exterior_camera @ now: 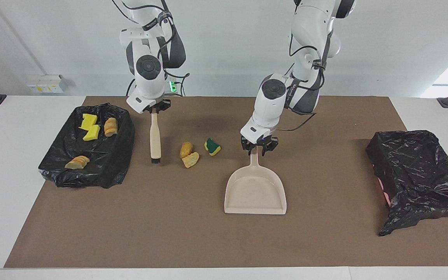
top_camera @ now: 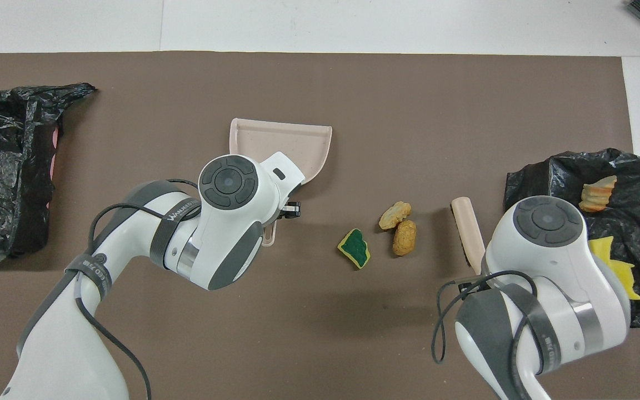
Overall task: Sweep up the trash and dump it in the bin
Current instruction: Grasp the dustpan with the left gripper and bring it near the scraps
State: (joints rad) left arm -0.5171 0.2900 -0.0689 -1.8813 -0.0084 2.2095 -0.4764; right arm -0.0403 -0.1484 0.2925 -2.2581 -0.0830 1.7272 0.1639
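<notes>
Brown mat (exterior_camera: 325, 233): loose trash (exterior_camera: 190, 154) between brush-gripping right end effector (exterior_camera: 155, 111) and left end effector (exterior_camera: 259, 149) closing on dustpan handle.
</notes>
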